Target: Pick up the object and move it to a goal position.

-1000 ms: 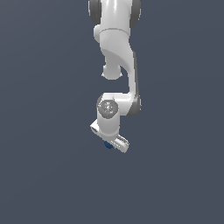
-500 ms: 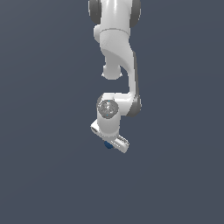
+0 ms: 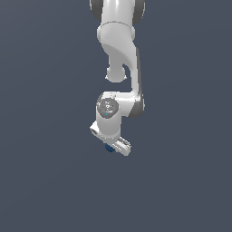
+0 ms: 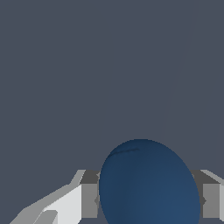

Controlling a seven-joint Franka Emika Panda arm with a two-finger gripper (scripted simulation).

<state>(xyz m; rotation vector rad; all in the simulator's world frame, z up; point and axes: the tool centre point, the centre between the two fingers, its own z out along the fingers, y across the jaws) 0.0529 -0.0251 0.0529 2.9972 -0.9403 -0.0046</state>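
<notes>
The dark blue ball [image 4: 148, 183] sits between the two grey fingers [image 4: 89, 199] of my white gripper [image 4: 149, 202] and fills the gap between them. In the exterior view only a small blue sliver of the ball [image 3: 108, 148] shows under the white hand, where the gripper [image 3: 111, 146] hangs below the arm's wrist [image 3: 108, 108]. The gripper is shut on the ball. No goal marker shows in either view.
The white arm [image 3: 118, 41] reaches in from the exterior view's top edge. Everything around it is a plain dark grey-blue surface [image 3: 45, 181], with no other objects or edges in view.
The gripper with the ball in it has shifted slightly upward in the exterior view. Its hold on the ball is unchanged.
</notes>
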